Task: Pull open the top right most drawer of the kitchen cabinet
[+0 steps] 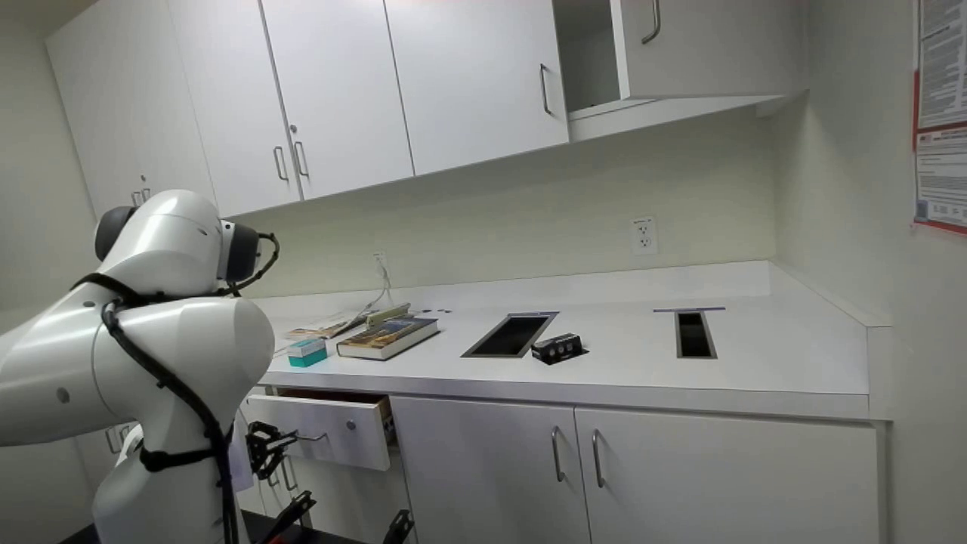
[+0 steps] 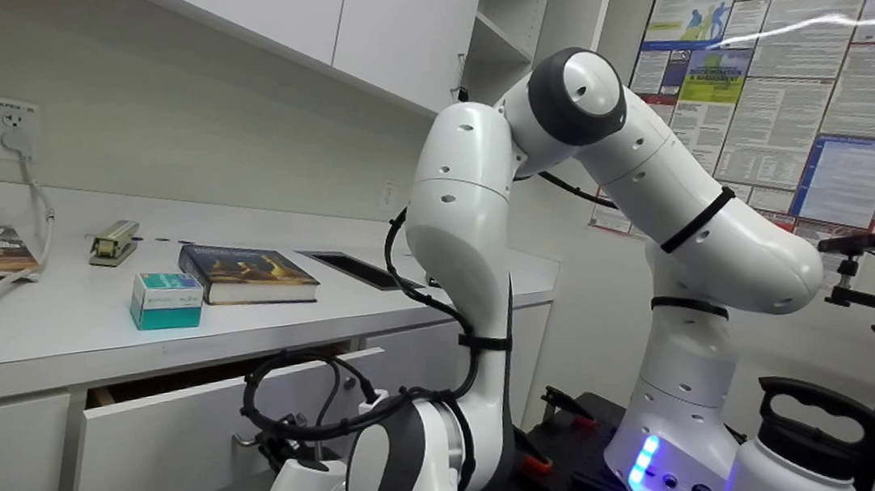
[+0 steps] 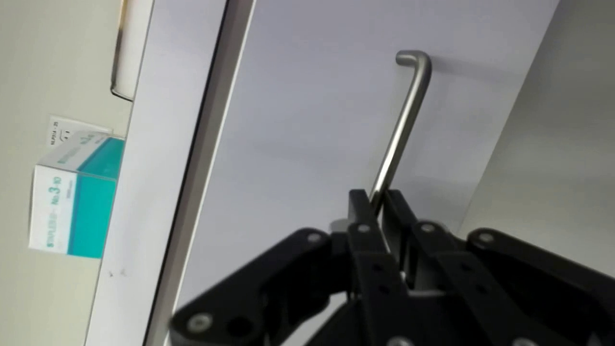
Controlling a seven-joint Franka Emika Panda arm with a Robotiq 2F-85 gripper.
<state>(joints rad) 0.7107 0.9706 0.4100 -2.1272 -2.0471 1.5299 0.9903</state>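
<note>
The drawer [image 2: 158, 454] sits in the top row of the kitchen cabinet [image 1: 740, 483], right under the white countertop [image 1: 786, 363], and stands partly out: in both exterior views a dark gap shows behind its front. Its silver bar handle [image 3: 404, 125] runs level and stands off the face, which leaves space to close around it, and the gripper [image 3: 377, 202] makes use of that, its fingers [image 3: 358, 211] narrowed onto the bar, one above and one below, a hold that should carry a straight outward pull without sliding off. I judge the pull not yet begun, with a good deal of travel left. The staples box [image 2: 167, 302] and the book [image 2: 249, 273] rest on the countertop above, out of the drawer's path, so neither should get in the way. The gripper is rolled on its side, presumably to suit the level bar, while the robot arm [image 2: 451, 179] arches high and slopes down in front of the cabinet, its wrist [image 2: 387, 462] low, about at the drawer's height; drawing farther will likely mean folding that arch tighter. A loose black cable [image 2: 335, 431] loops in front of the drawer's face, and I cannot tell whether it touches
</note>
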